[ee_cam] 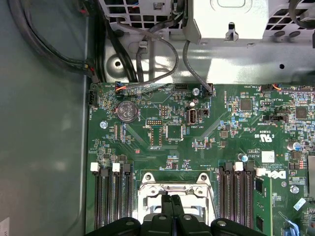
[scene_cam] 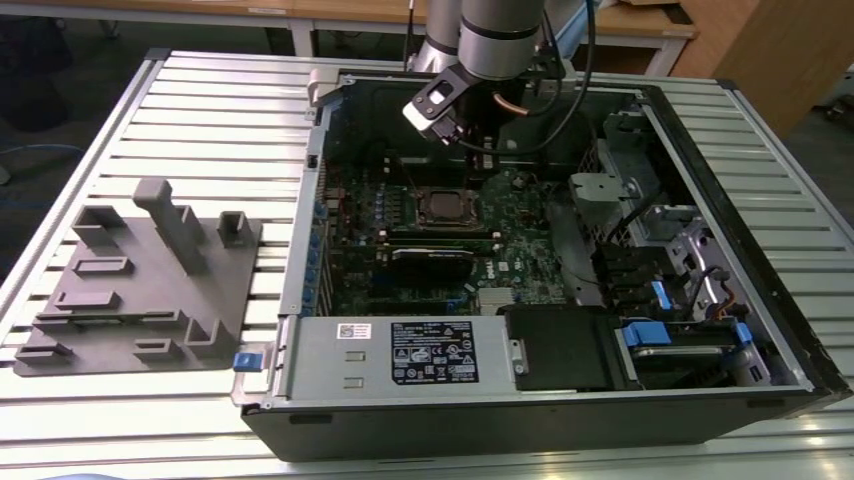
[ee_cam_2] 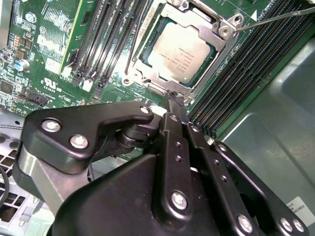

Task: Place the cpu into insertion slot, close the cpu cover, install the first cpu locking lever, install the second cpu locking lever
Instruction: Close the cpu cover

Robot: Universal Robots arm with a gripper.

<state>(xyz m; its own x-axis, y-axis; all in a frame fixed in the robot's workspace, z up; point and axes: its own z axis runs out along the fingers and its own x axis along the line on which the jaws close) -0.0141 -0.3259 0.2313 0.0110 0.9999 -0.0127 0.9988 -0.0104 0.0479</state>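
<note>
Ribbed silver metal surface [scene_cam: 200,110], carrying an open black computer case [scene_cam: 534,440] and, toward the exterior view's left, a grey plastic fixture with upright blocks [scene_cam: 140,270]. Inside the case, a green circuit board [scene_cam: 527,215] lying flat. Over the far part of the case, a grey robot arm [scene_cam: 501,35] pointing downward, with the black tool [scene_cam: 470,143] low above the board, near the socket and on its side away from the camera.

Small flat square cpu with dull silver-grey metal top [ee_cam_2: 181,46], seated level in the square insertion slot with silvery metal rim [ee_cam_2: 129,79]. Thin square silvery cpu cover with large window [ee_cam_2: 211,66] lying down flat around the chip, framing its edges.

In both wrist views, tool narrow: two black fingers [ee_cam_2: 170,132] pressed together, nothing between them. Tip of the tool [ee_cam: 172,199] just at one edge of the cover frame; touching or slightly apart, cannot tell.

Thin silvery wire lever [ee_cam_2: 280,15] running away from one corner of the cover, above the long narrow black slots [ee_cam_2: 261,59].
</note>
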